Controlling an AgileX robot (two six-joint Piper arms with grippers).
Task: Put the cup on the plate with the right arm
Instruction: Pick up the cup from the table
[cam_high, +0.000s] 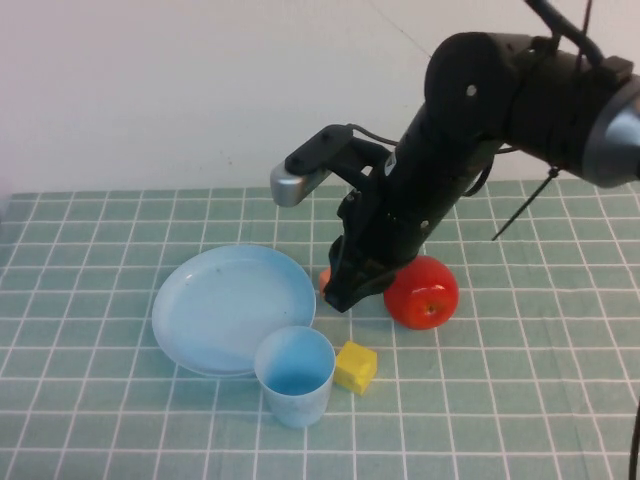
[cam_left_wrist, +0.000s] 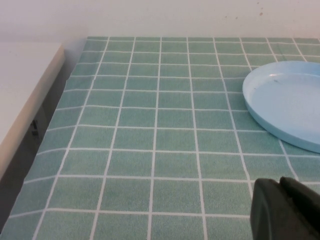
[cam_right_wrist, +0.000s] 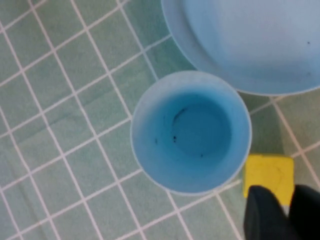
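Roughly L to R, counting: 1 plate (cam_high: 228, 300), 1 cup (cam_high: 295, 378), 1 yellow block (cam_high: 356, 367), 1 small orange item (cam_high: 324, 278), 1 red apple (cam_high: 423, 292).

Lying furthest L: the plate, flat on the cloth, nothing on it. Standing upright right at its near-R rim: the cup, mouth up, empty inside, resting on the cloth and not on the plate; touching the rim or not, can't tell. Sitting just R of the cup: the yellow block, close but apart. Peeking out beyond, by the plate's R edge: the orange item, mostly hidden behind the arm. Sitting furthest R: the apple, just beside the arm's low end.

Reaching down from upper R: the right arm (cam_high: 450, 160), w/ the right gripper (cam_high: 340, 298) hanging low betw. the plate's R edge and the apple, beyond the cup and block. Gripping nothing that shows; released or clenched, can't tell.

Showing only in its own wrist cam: the left gripper (cam_left_wrist: 286, 210), hovering well above bare cloth near the plate's edge. State, clenched shut on nothing.

Covering the table: green tablecloth (cam_high: 520, 400) w/ a white grid. Backing it: a plain pale wall (cam_high: 150, 90). Running alongside the cloth's edge in the L wrist cam: a white ledge (cam_left_wrist: 20, 90).
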